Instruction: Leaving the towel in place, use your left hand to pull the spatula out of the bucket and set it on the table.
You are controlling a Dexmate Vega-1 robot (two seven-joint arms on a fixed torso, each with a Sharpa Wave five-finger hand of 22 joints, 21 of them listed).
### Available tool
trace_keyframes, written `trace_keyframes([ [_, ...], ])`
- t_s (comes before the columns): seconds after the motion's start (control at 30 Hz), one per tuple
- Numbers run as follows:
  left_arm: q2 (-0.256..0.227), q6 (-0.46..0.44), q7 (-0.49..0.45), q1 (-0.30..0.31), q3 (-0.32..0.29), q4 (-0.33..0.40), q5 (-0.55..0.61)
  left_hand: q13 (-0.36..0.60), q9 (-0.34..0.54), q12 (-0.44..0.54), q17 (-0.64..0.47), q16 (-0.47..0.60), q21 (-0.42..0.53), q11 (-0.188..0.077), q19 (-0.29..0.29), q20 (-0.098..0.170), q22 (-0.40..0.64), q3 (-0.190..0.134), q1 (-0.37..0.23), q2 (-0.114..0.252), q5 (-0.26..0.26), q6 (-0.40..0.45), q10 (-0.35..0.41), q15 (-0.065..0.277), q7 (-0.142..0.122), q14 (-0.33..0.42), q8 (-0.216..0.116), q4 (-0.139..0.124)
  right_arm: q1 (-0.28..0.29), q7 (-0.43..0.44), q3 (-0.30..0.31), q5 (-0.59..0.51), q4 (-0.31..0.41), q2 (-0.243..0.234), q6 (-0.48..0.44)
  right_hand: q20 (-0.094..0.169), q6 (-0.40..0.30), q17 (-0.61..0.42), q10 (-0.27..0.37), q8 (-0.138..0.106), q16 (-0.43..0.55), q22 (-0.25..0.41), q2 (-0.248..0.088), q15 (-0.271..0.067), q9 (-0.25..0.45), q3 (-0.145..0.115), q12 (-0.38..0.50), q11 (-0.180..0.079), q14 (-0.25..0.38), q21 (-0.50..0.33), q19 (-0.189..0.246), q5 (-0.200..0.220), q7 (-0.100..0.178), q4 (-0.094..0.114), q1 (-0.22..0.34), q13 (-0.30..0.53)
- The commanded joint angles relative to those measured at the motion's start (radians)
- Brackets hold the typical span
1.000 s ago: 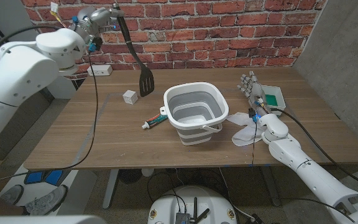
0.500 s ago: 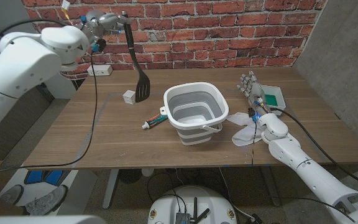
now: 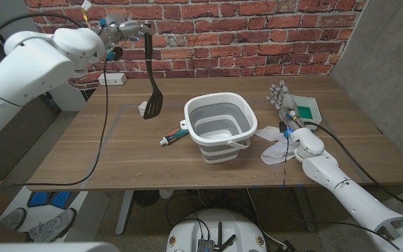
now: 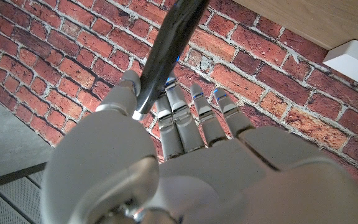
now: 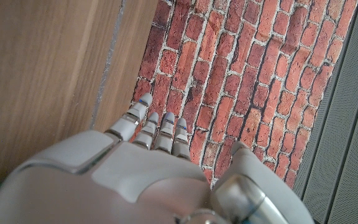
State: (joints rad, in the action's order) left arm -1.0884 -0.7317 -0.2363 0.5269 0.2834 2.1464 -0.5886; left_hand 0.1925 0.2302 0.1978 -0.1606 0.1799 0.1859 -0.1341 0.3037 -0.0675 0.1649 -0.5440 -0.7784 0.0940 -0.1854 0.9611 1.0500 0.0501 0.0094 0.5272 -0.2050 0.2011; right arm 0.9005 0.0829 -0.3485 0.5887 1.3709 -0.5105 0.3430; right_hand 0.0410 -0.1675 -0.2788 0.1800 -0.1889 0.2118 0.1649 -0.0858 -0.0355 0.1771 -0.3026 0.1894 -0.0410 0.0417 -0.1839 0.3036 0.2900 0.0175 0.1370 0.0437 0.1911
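Note:
High at the table's far left, my left hand (image 3: 121,28) grips the top of the black spatula's handle (image 3: 149,63). The spatula hangs blade down, its slotted blade (image 3: 150,108) low over the table to the left of the bucket; I cannot tell whether it touches the wood. In the left wrist view the handle (image 4: 166,50) runs between the thumb and fingers of my left hand (image 4: 185,155). The grey and white bucket (image 3: 221,126) stands mid-table with nothing showing inside. A white towel (image 3: 275,143) lies on the table right of it. My right hand (image 3: 284,99) stands beside the towel, fingers level and apart, holding nothing.
A small white cube (image 3: 141,106) sits just behind the spatula blade. A toothpaste tube (image 3: 173,136) lies against the bucket's left side. A green and white box (image 3: 307,109) sits at the far right. A white power strip (image 3: 112,79) sits on the table's back edge, against the brick wall.
My left hand has moved with the spatula a little to the right and lower; the blade has swung from beside the cube to in front of it. The right arm has not moved.

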Motion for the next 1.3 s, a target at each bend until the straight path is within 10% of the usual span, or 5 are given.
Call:
trace_keyframes([
  [0.03,-0.037,-0.101,0.162,-0.140,0.141,0.004,0.176,0.004,0.004,0.001,-0.002,-0.004,-0.001,-0.053,-0.003,0.002,0.002,-0.034,-0.067,0.075,-0.004,0.010,0.051,0.102,0.004,0.003,-0.004,-0.030,-0.011,-0.004,-0.007,-0.001,-0.010,0.004,-0.007,0.012,-0.009,0.000,0.004,-0.003,0.005,0.002,-0.030,-0.012,0.002,-0.005,0.006,0.001,-0.003,-0.003,-0.002,0.003,-0.001,0.001,-0.007,0.002],
  [0.43,-0.003,-0.202,0.377,-0.319,0.362,-0.024,0.425,0.004,0.005,-0.002,-0.001,-0.005,-0.001,-0.053,-0.005,0.005,0.002,-0.034,-0.065,0.075,-0.003,0.006,0.043,0.104,0.000,-0.002,-0.004,-0.032,-0.013,0.006,-0.011,-0.004,-0.014,0.010,-0.009,0.012,-0.010,0.000,0.005,-0.003,0.005,0.002,-0.030,-0.011,0.002,-0.006,0.006,0.003,-0.003,-0.003,-0.003,0.003,-0.001,0.001,-0.007,0.002],
  [0.93,0.059,-0.164,0.410,-0.224,0.325,-0.093,0.420,0.005,0.006,-0.003,-0.001,-0.005,0.001,-0.056,-0.002,0.010,0.002,-0.033,-0.060,0.074,-0.003,0.006,0.040,0.106,-0.003,-0.004,-0.006,-0.034,-0.014,0.005,-0.009,-0.001,-0.017,0.010,-0.010,0.013,-0.011,0.000,0.002,-0.003,0.006,0.002,-0.029,-0.010,0.002,-0.007,0.005,0.002,-0.002,-0.003,-0.004,0.003,-0.003,0.001,-0.008,0.002],
  [1.3,0.088,-0.248,0.595,-0.379,0.519,-0.155,0.555,0.005,0.006,0.001,-0.002,-0.004,0.001,-0.059,-0.002,0.015,0.002,-0.032,-0.057,0.074,-0.003,0.013,0.048,0.104,-0.005,-0.006,-0.009,-0.034,-0.024,-0.011,-0.012,0.004,-0.033,0.015,-0.006,0.012,-0.011,0.001,0.002,-0.003,0.006,0.002,-0.029,-0.010,0.002,-0.007,0.005,0.002,-0.003,-0.003,-0.003,0.003,-0.003,0.001,-0.008,0.002],
])
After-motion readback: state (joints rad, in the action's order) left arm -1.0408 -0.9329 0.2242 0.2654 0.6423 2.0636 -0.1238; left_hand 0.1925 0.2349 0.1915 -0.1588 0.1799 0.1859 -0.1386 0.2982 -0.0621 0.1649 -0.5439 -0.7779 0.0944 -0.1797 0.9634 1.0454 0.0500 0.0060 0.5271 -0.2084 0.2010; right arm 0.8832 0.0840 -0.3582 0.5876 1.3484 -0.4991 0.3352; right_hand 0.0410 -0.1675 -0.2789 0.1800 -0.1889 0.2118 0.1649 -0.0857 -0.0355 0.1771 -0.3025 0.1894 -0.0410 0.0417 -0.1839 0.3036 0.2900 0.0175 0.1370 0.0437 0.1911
